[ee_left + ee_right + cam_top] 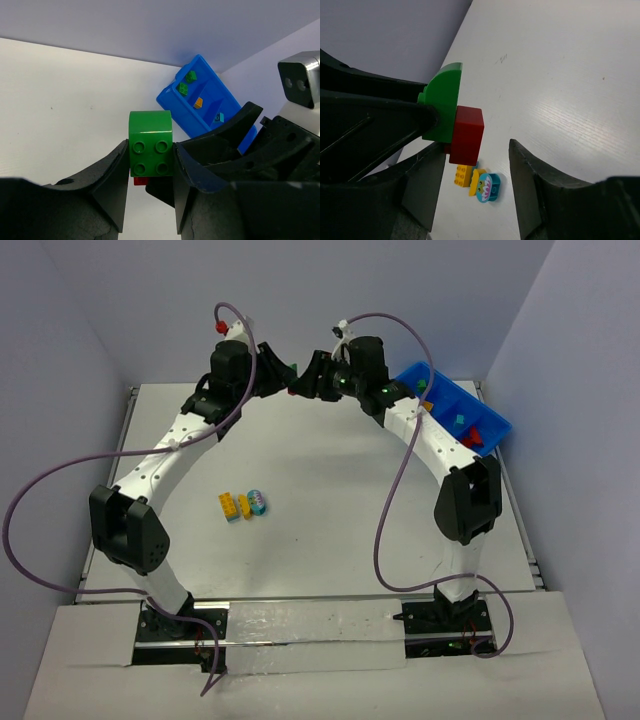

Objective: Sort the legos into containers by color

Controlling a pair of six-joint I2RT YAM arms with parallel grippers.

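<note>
Two-brick stack held in the air, not yet split.
Left gripper is clamped on the rounded green plastic brick. The small red plastic brick stuck to it sits between the half-open, empty jaws of the right gripper. Likely light, rigid and slick, so pinch the red brick's flat sides. Blue plastic divided bin lies beyond the left fingertips.

Stacked brick pair sits in left claw, right claw either side of it, above far middle of surface. Bin far right, bricks inside. Loose bricks left of centre
</note>
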